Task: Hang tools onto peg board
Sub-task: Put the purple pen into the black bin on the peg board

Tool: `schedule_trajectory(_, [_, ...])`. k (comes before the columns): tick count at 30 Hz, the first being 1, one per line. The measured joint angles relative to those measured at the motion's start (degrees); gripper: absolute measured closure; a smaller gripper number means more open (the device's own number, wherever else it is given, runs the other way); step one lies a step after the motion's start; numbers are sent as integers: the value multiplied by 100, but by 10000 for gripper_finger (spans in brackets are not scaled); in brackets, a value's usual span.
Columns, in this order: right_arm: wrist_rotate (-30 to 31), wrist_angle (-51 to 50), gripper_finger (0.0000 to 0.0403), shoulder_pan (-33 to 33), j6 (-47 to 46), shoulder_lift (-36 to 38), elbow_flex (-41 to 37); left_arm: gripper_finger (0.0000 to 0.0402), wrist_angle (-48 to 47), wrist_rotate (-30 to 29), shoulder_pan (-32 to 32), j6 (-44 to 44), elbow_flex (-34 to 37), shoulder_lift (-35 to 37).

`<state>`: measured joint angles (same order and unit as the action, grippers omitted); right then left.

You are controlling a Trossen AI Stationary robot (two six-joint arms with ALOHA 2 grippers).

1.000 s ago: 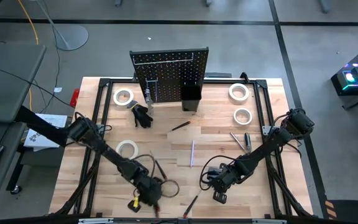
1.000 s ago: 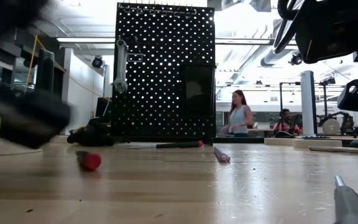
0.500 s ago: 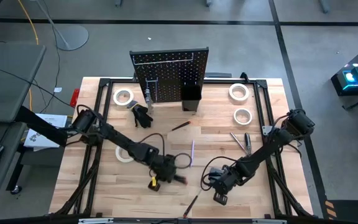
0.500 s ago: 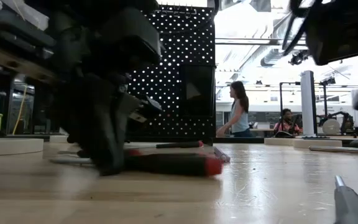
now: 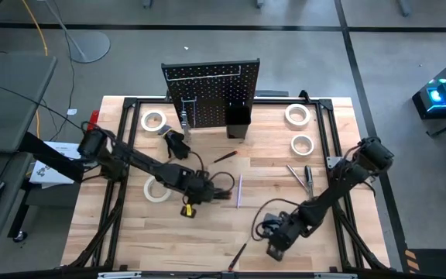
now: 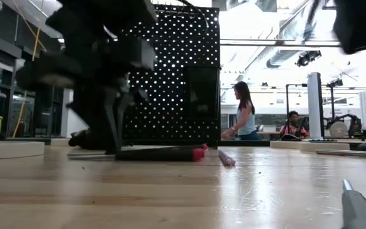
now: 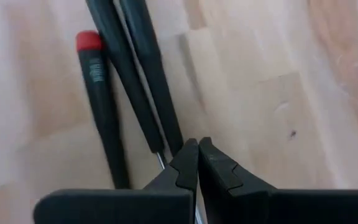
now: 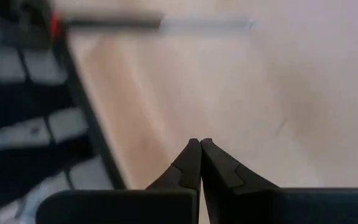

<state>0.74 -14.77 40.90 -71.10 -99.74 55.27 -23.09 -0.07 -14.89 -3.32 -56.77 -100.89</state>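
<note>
The black peg board point(image 5: 211, 85) stands at the table's back with a black bin point(image 5: 237, 121) on its front and one silver tool point(image 5: 186, 120) hanging on it. My left gripper point(image 5: 213, 194) is low over the table's middle, also seen in the low view point(image 6: 114, 147). It is shut, and a dark-handled screwdriver's point(image 7: 135, 81) thin silver shaft is pinched at the left gripper's tips point(image 7: 197, 142). A red-capped screwdriver point(image 7: 98, 93) lies beside it. My right gripper point(image 5: 274, 245) hovers shut and empty near the front edge, above bare wood in its own wrist view point(image 8: 200, 142).
White tape rolls lie at back left point(image 5: 154, 121), back right point(image 5: 297, 115), right point(image 5: 303, 144) and left point(image 5: 157, 188). Silver wrenches point(image 5: 304, 177), a purple screwdriver point(image 5: 239, 190), a red-tipped screwdriver point(image 5: 224, 156) and another near the front point(image 5: 238, 253) lie about. People stand in the room behind.
My left gripper swept from the table's front left toward the middle, and the screwdriver came along with it. The right gripper shifted slightly toward the front edge.
</note>
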Motion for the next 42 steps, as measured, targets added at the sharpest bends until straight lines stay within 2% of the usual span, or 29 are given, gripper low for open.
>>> schedule_trajectory(6, [1027, 35, 403, -1017, -104, 0, 0, 401, -151, -7, 253, 1, 0, 780])
schedule_trajectory(13, [1096, 577, 403, -2513, -121, 0, 0, 401, -142, -304, 564, 159, -11, 1526])
schedule_trajectory(17, [1330, 569, 396, -2984, -366, 2, 6, 401, -306, -303, 611, 178, -11, 1792])
schedule_trajectory(21, [1361, 570, 355, -3179, -233, 4, 154, 401, -514, -298, 609, 169, -12, 2061])
schedule_trajectory(28, [1493, -188, 224, -3190, -408, 9, 308, 401, -745, -706, 715, -140, -13, 2538])
schedule_trajectory(31, [1515, -406, 188, -3192, -644, 9, 309, 401, -746, -728, 876, -171, -13, 2663])
schedule_trajectory(35, [1511, -423, 181, -3225, -963, -22, 312, 401, -743, -726, 1076, -146, -17, 2717])
schedule_trajectory(39, [1167, -3, 189, -3269, -1173, -264, 324, 401, -722, -580, 1198, -167, -17, 2715])
schedule_trajectory(42, [948, -299, 194, -3246, -1358, -561, 511, 401, -714, -480, 1232, -178, -17, 2715])
